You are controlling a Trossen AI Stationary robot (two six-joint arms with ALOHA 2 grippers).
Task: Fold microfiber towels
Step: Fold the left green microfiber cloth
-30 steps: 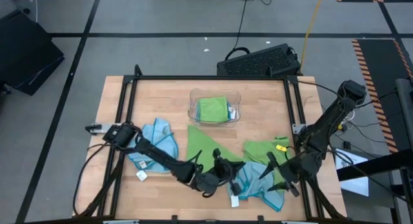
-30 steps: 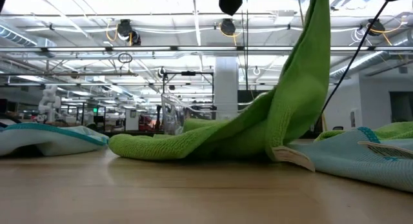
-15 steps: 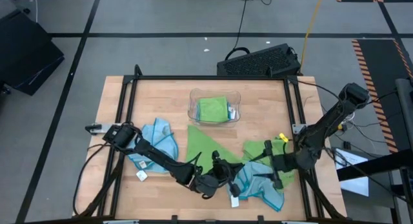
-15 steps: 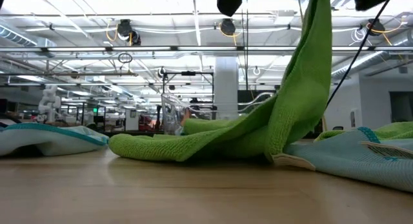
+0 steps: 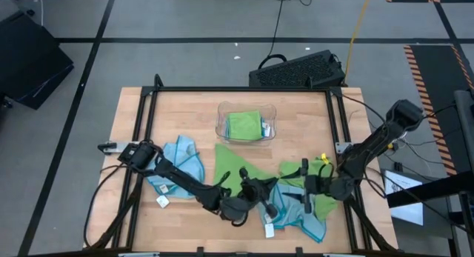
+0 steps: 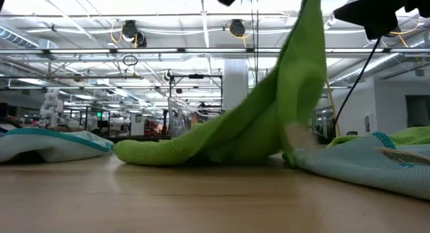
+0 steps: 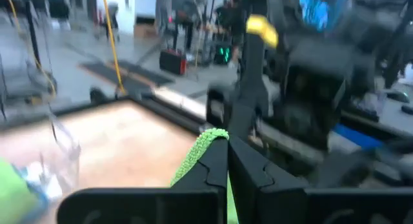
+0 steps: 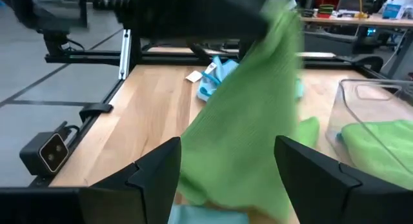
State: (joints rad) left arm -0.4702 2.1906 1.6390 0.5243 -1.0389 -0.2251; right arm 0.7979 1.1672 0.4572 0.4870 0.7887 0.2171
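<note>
Near the table's front edge, at about 6 o'clock, the left gripper (image 5: 261,194) is pinched fully closed on one corner of a lime-green microfiber towel (image 5: 231,173). The low view shows that corner lifted high, the rest draping down to the wooden table (image 5: 185,116). Right gripper (image 5: 305,190), at 4 o'clock, faces the hanging cloth, fingers spread wide, holding nothing. More towels: light-blue crumpled cloth (image 5: 181,162) at 8 o'clock, blue-and-green heap (image 5: 300,216) at 5 o'clock, one folded green towel inside the clear plastic tray (image 5: 221,125) at 12 o'clock.

Risks, as I judge them:
- The grip is on a thin edge only; a tug could slip it free.
- The swinging cloth may cause the right gripper to miss the opposite corner.
- The trailing hem may snag the heap beside it.
</note>
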